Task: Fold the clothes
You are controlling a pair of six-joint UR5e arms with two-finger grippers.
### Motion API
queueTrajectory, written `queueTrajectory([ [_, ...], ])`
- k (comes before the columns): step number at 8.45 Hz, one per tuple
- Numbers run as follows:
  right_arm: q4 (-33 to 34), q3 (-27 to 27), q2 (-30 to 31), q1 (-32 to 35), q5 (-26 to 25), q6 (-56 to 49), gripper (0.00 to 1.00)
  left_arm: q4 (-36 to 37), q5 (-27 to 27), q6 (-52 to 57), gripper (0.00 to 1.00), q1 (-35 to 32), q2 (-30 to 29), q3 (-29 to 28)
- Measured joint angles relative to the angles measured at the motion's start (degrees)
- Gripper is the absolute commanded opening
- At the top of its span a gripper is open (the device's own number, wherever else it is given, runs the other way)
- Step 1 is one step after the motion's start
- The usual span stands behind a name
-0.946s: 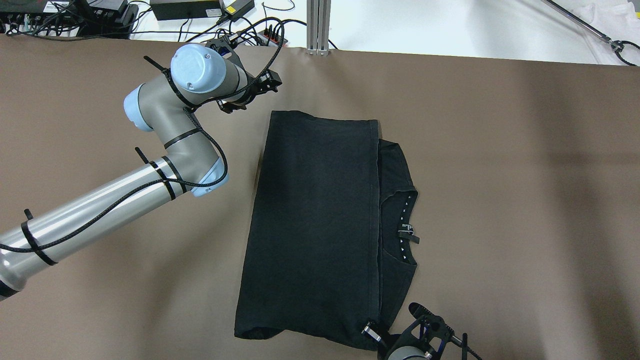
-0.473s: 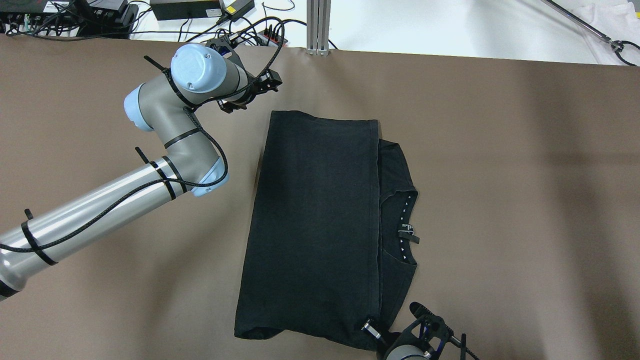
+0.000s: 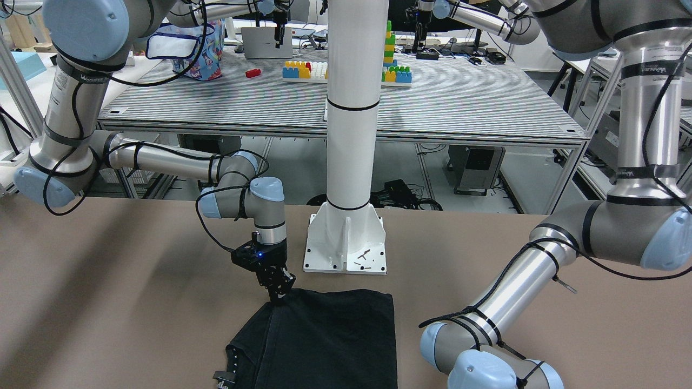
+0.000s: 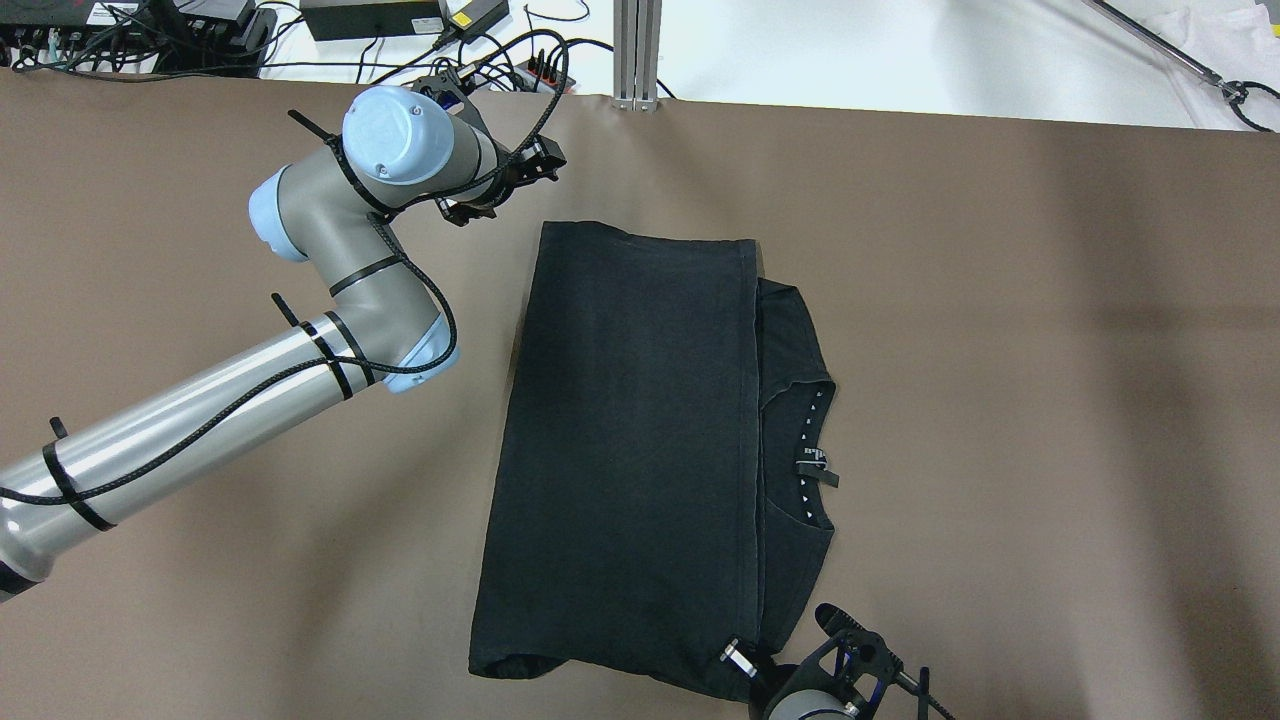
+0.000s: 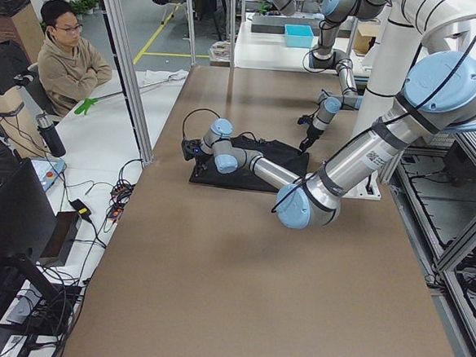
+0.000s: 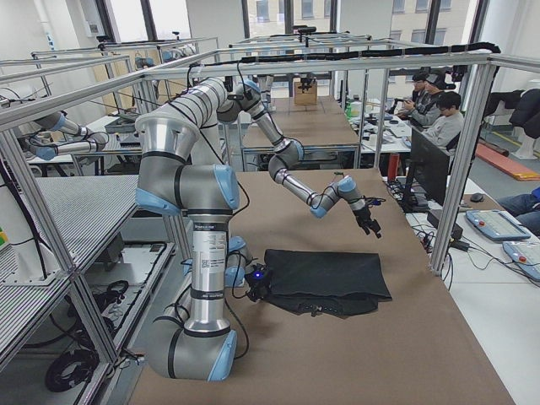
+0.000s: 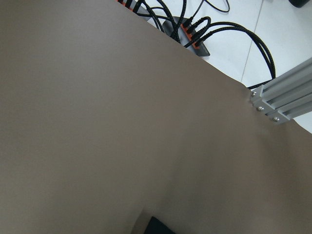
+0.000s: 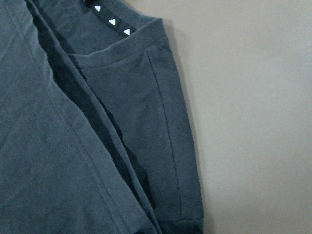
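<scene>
The clothes are one black T-shirt lying flat on the brown table, its hem folded over toward the collar. It also shows in the front view and fills the left part of the right wrist view. My right gripper stands at the shirt's near corner with its fingers drawn to a point on the fabric; in the overhead view it sits at the bottom edge. My left gripper hovers beyond the shirt's far left corner, apart from it; it is open.
The white column's base plate stands just behind the shirt's near edge. An aluminium post and cables lie at the table's far edge. My left arm's wrist hovers beside the shirt.
My right gripper has shifted slightly at the shirt's near corner. The left arm and the shirt have not visibly moved.
</scene>
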State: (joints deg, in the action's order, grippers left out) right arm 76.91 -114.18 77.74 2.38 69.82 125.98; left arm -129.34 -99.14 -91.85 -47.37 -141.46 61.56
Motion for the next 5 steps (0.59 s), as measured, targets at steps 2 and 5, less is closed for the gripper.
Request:
queueTrajectory([
  [2, 0.1, -0.8, -0.6, 0.1, 0.2, -0.2, 0.00, 0.0, 0.0, -0.1, 1.00, 0.0, 0.2, 0.2],
  [5, 0.1, -3.7, -0.5, 0.6, 0.6, -0.7, 0.00, 0.8, 0.1, -3.5, 1.00, 1.4, 5.6, 8.5],
])
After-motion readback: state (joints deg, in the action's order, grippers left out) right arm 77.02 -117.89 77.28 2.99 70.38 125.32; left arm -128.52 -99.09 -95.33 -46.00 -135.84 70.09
